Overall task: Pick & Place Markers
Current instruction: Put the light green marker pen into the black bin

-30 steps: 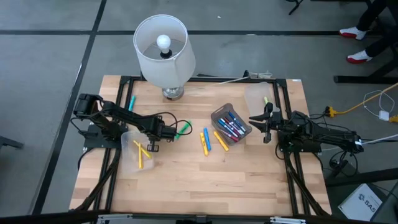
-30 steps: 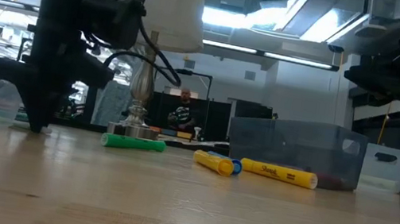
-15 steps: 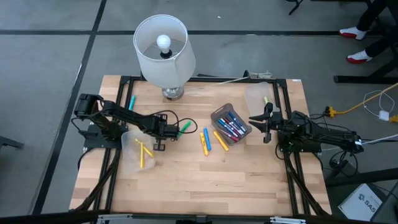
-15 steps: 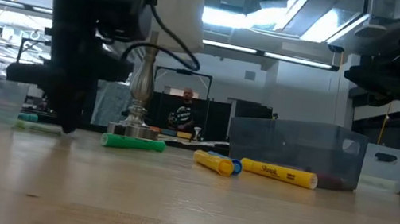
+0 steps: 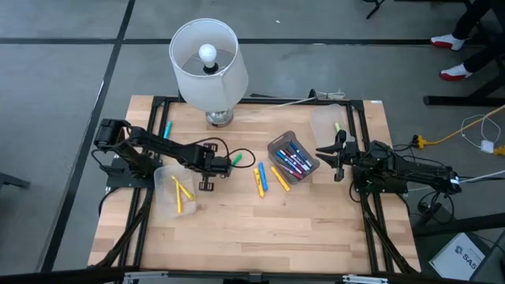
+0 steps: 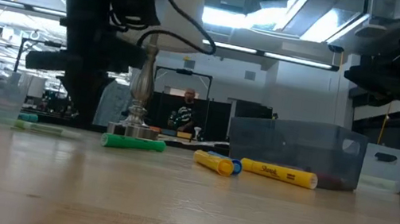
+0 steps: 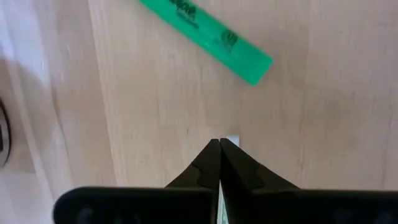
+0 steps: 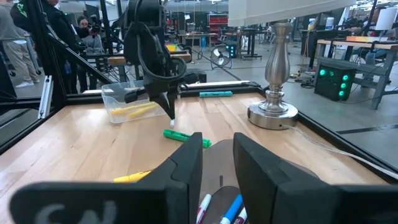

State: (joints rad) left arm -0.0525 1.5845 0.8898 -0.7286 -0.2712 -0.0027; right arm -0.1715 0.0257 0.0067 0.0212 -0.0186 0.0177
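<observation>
A green marker (image 7: pixel 205 37) lies flat on the wooden table (image 5: pixel 237 229), just beyond the shut tips of my left gripper (image 7: pixel 219 144), which points steeply down a little above the wood and holds nothing; in the high view this gripper (image 5: pixel 218 168) sits beside the green marker (image 5: pixel 233 162). Yellow markers (image 5: pixel 180 194) lie in a clear bin (image 5: pixel 167 199) at the left. Blue and yellow markers (image 5: pixel 262 178) lie loose at the centre. Another clear bin (image 5: pixel 293 158) holds several markers. My right gripper (image 8: pixel 217 155) waits level at the table's right side, open and empty.
A lamp (image 5: pixel 207 67) with a white shade stands at the far edge, its metal base (image 8: pixel 272 115) behind the green marker. Another green marker (image 5: pixel 166 128) lies far left. A third clear bin (image 5: pixel 325 122) stands far right. People show in the room beyond the table.
My left gripper has moved from the left bin toward the table's right, to the green marker, rising slightly off the wood and tipping less steeply. The markers in the left bin have shifted a little; those at the centre lie where they were.
</observation>
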